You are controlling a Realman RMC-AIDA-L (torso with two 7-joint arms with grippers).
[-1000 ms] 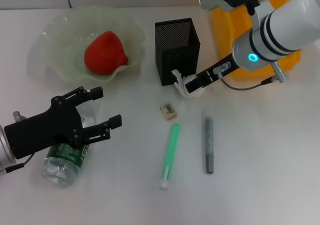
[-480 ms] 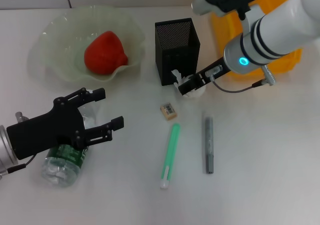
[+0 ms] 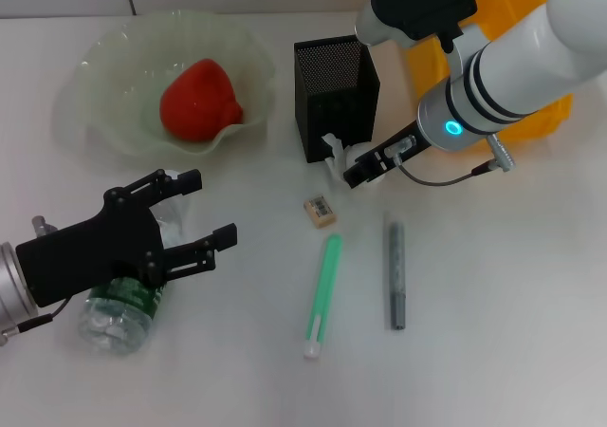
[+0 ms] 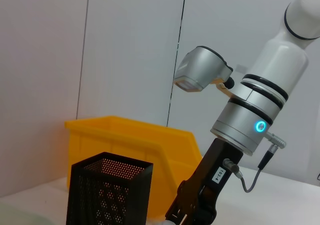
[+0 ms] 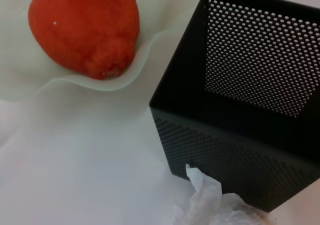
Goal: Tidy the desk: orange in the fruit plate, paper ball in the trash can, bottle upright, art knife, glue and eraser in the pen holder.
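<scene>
The orange [image 3: 196,100] [image 5: 85,27] lies in the fruit plate [image 3: 104,62] [image 5: 107,85] at the far left. The black mesh pen holder [image 3: 337,95] [image 5: 240,150] stands mid-table. The white paper ball [image 3: 334,155] [image 5: 207,205] rests at its front base, and my right gripper [image 3: 356,174] [image 4: 192,212] is pressed against it from the right. The yellow trash can [image 3: 545,114] [image 4: 130,140] sits behind my right arm. On the table lie the eraser [image 3: 320,211], the green glue stick [image 3: 322,294] and the grey art knife [image 3: 395,273]. The bottle [image 3: 119,306] lies on its side under my open left gripper [image 3: 201,209].
The table's far edge and a wall run behind the plate and bin. My right arm's cable [image 3: 446,176] hangs low over the table right of the pen holder. Bare white tabletop lies at the front right [image 3: 512,332].
My right arm has swung left and its gripper has closed in on the paper ball beside the pen holder. The left gripper has drifted slightly forward over the bottle.
</scene>
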